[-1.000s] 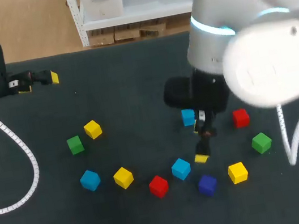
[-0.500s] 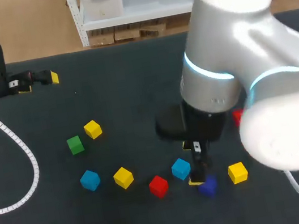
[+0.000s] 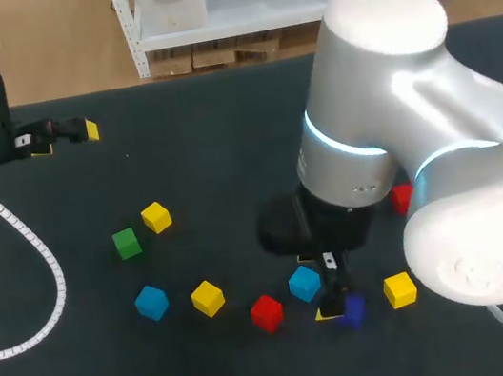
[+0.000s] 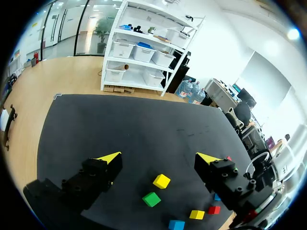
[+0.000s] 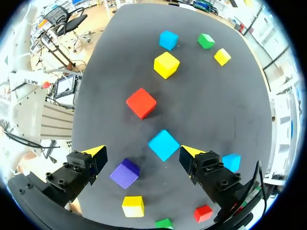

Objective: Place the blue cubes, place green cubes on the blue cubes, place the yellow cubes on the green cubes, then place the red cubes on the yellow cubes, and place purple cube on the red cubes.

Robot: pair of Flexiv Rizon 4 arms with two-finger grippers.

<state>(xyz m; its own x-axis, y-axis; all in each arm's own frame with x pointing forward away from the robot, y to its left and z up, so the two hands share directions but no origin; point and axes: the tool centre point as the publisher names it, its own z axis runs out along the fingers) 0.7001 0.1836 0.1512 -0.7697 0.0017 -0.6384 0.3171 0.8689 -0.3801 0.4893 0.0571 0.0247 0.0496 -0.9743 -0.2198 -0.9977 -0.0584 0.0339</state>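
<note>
Right wrist view: right gripper point(image 5: 142, 153) hangs wide open, with a blue cube point(image 5: 163, 144) off-centre between its fingers. The likely step is grasping it, so centre first, then descend. The purple cube point(image 5: 124, 173) also sits within the span and may get caught. The red cube point(image 5: 141, 102) lies ahead, apart. The left gripper point(image 4: 158, 157) is wide open, well away.
</note>
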